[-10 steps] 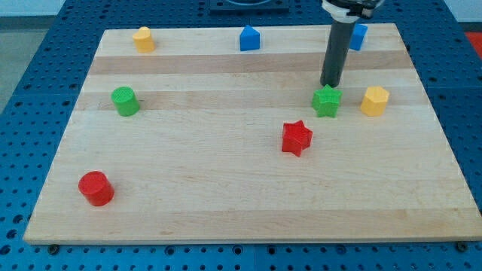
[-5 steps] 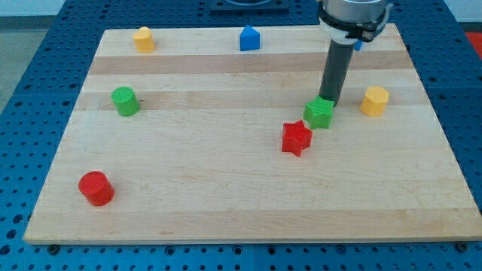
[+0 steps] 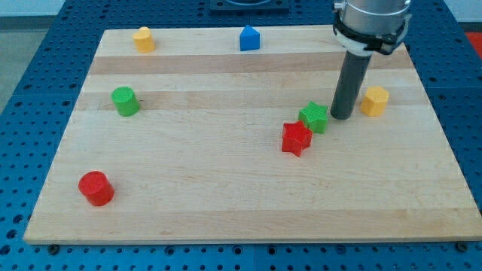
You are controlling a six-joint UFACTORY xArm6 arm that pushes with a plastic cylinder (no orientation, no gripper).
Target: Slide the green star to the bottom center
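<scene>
Because my tip (image 3: pixel 340 117) sits just right of the green star (image 3: pixel 314 117), that star lies mid-worktop (image 3: pixel 226 196) against the red star (image 3: pixel 296 138); no pincer here, nothing is held.

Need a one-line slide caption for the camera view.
My tip sits right of the green star, which touches the red star.

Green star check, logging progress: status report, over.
My tip just right of green star. Star mid-board, not yet bottom center. Red star touching it below-left, in the way.
</scene>
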